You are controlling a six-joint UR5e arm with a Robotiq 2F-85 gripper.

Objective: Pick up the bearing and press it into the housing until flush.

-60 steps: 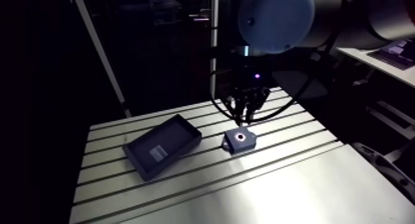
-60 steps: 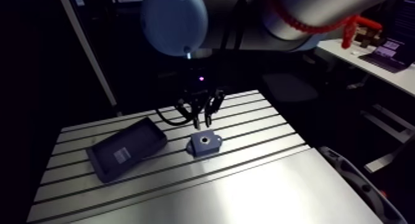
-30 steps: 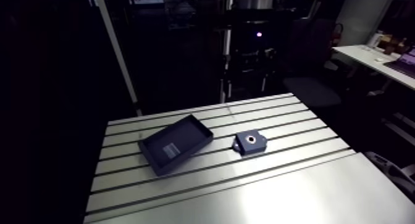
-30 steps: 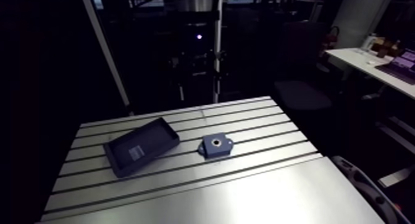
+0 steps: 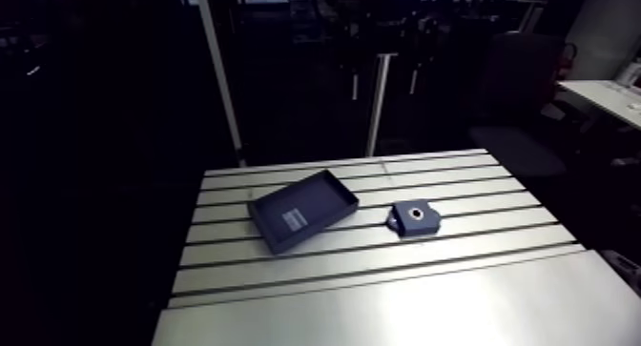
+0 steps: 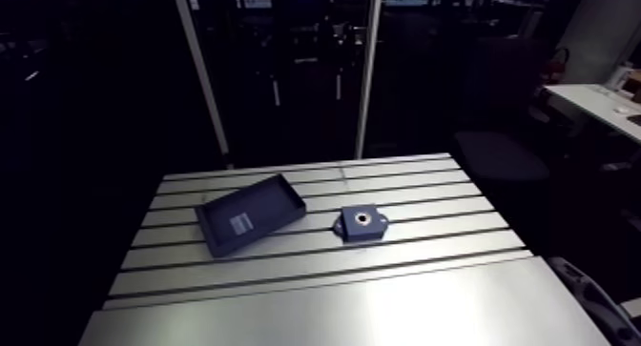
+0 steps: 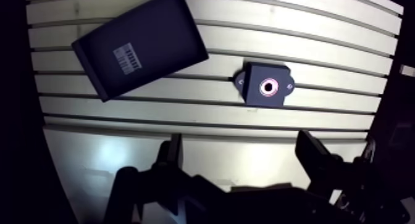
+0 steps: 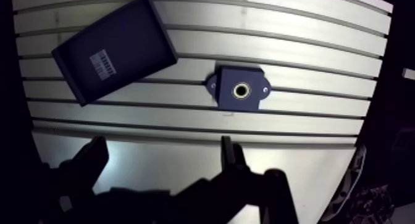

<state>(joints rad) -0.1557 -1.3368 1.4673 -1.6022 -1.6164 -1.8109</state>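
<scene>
Your gripper [image 7: 241, 143] hangs high above the table [image 7: 321, 50] with its two fingers spread wide and nothing between them. You can see a pale ring, most likely the bearing [image 7: 265, 87], sitting in the bore of the housing [image 7: 254, 92], which lies ahead of the fingers beside the dark tray [image 7: 167, 35]; no loose bearing shows in it. The pressing step looks finished, though flushness cannot be judged from this height. If a further push is needed, centre yourself over the bore before descending.
</scene>
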